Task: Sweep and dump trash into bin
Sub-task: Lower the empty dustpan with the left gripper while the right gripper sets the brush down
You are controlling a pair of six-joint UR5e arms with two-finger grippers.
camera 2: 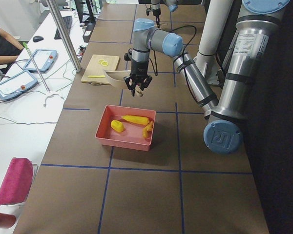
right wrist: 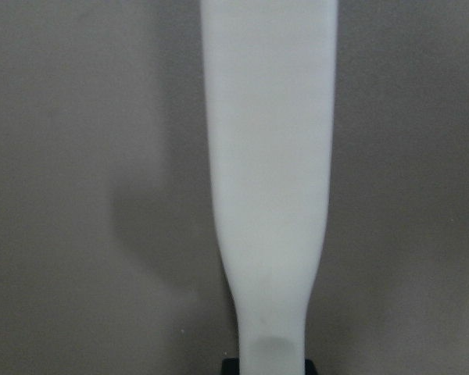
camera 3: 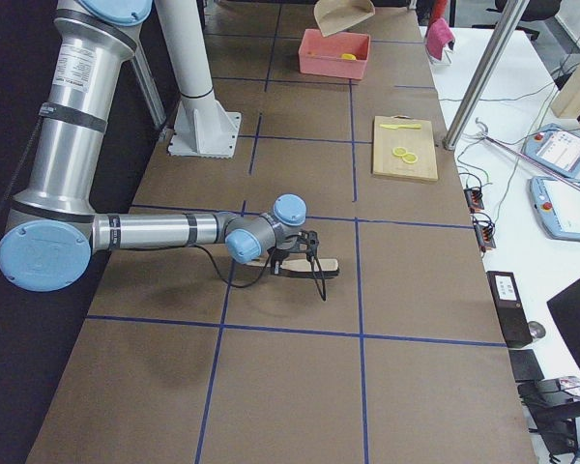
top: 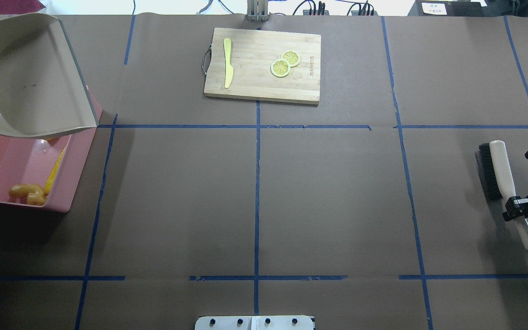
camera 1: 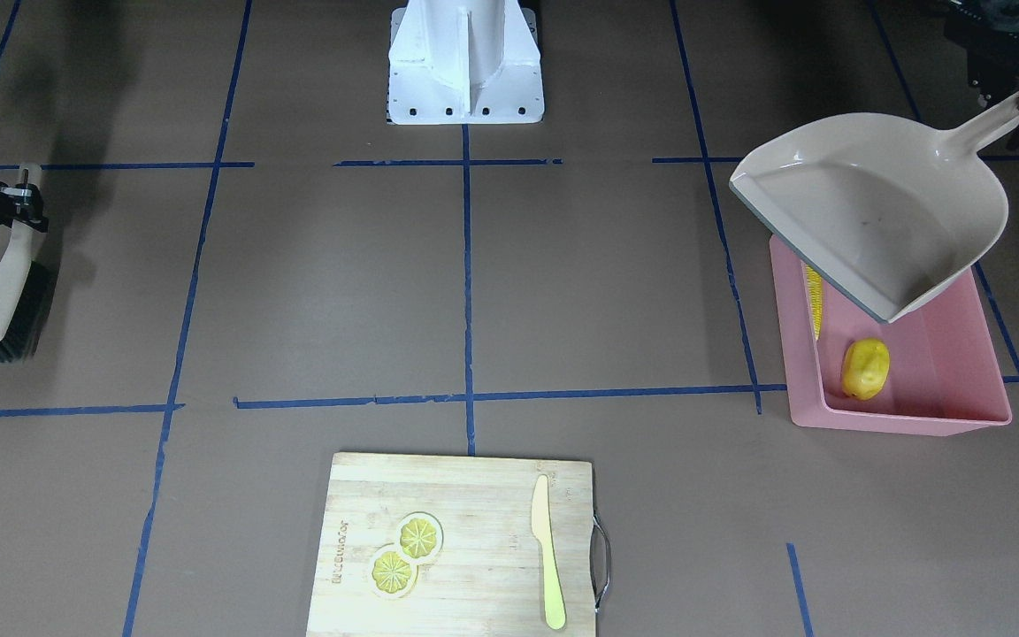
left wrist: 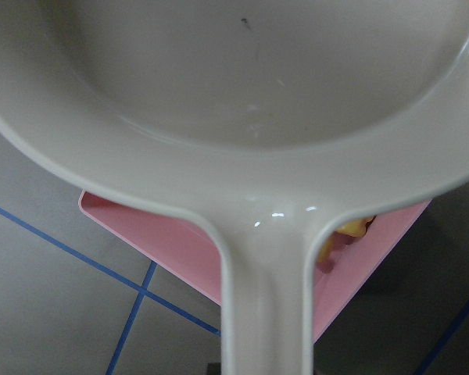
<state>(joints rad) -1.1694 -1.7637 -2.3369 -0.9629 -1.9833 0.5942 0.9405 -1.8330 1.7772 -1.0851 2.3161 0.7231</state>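
A robotics lab: blue tape grid [top: 257,183] on the paper-covered table [top: 337,206], teach pendants [camera 2: 14,83] on a white side desk [camera 2: 24,136].

Board engraving: one line of letters [camera 1: 340,553] ran along a short side of the board [camera 1: 474,504] at the table's far edge. It was too small and faint to read.
Cap logo: a white emblem sat on the blue joint cap [camera 2: 223,138] over the table's robot-side edge. It looked like "UR" but was not sharp.
White label: a card [top: 433,7] lay beyond the far right corner. Its print was too small to read.
Box sticker: a white sticker [camera 3: 503,283] sat on a black box off the table. It was unreadable.
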